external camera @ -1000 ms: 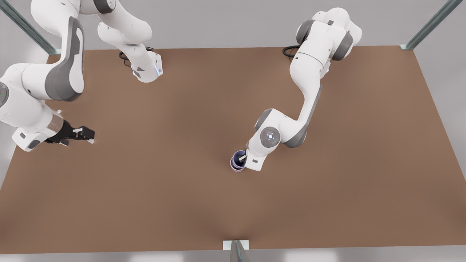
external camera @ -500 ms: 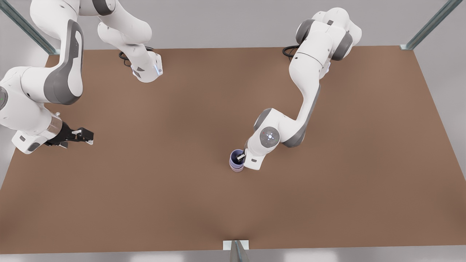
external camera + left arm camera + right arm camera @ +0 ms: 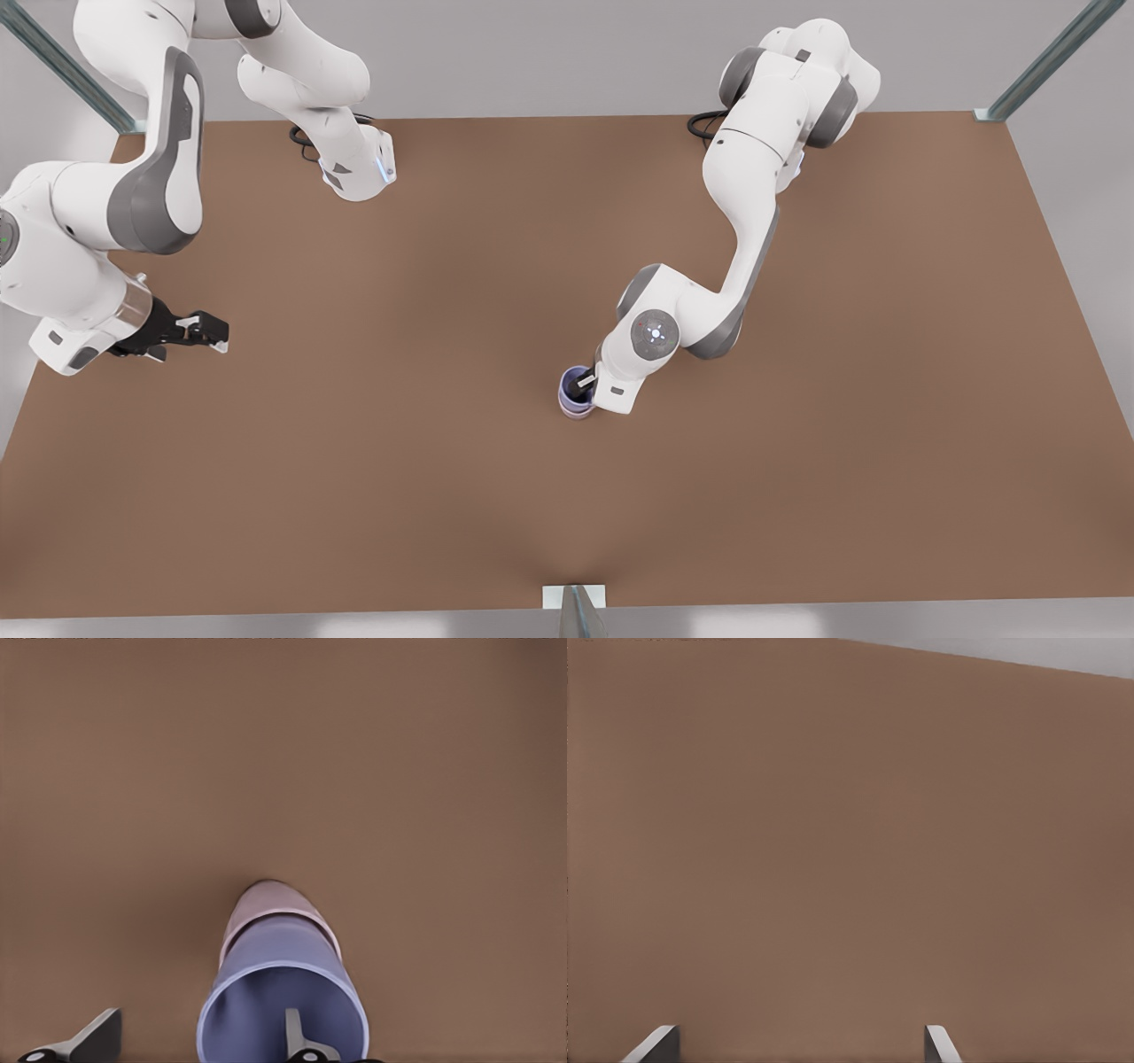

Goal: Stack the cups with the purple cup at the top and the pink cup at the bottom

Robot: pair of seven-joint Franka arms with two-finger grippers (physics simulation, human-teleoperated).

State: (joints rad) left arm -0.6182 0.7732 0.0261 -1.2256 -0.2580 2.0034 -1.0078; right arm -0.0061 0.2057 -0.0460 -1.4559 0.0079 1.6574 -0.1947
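Blue-violet tapered handleless purple cup sits nested inside pale dusty pink-mauve tapered pink cup, stack upright on plain brown worktop, near middle in front view.

Left end effector at stack: one finger inside purple cup, other finger well outside wall, apart from it; fingers spread wide, gripping nothing.

Right end effector waits near front view's left edge over bare worktop, fingers spread wide, empty.
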